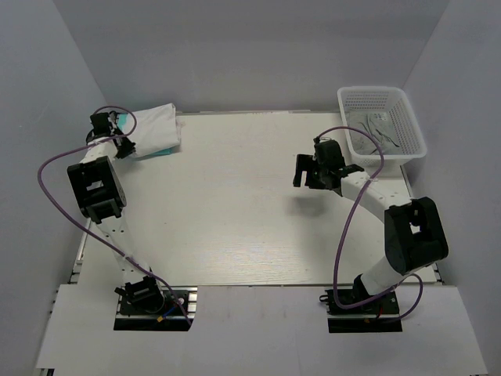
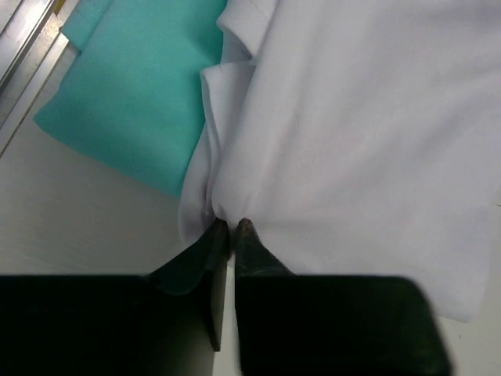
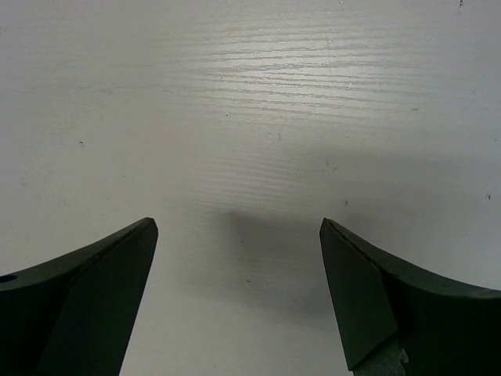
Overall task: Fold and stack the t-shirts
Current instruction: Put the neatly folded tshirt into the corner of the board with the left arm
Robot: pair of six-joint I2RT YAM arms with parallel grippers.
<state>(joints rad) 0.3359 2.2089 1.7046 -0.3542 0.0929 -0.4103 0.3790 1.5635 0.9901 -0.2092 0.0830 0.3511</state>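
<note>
White basket (image 1: 391, 153) well apart from t-shirts (image 1: 154, 129)

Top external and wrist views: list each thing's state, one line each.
white t-shirt: folded, lying on the teal t-shirt, edge pinched.
teal t-shirt: folded, flat beneath it.
left pincer: shut on the white t-shirt's edge.
right pincer: open, empty, above the table.
mesh basket: upright, far right corner; contents unclear.

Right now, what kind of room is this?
Probably a robot lab booth, not a home: left arm and right arm bolted to a white table, plain walls around, t-shirts for practice.
</note>
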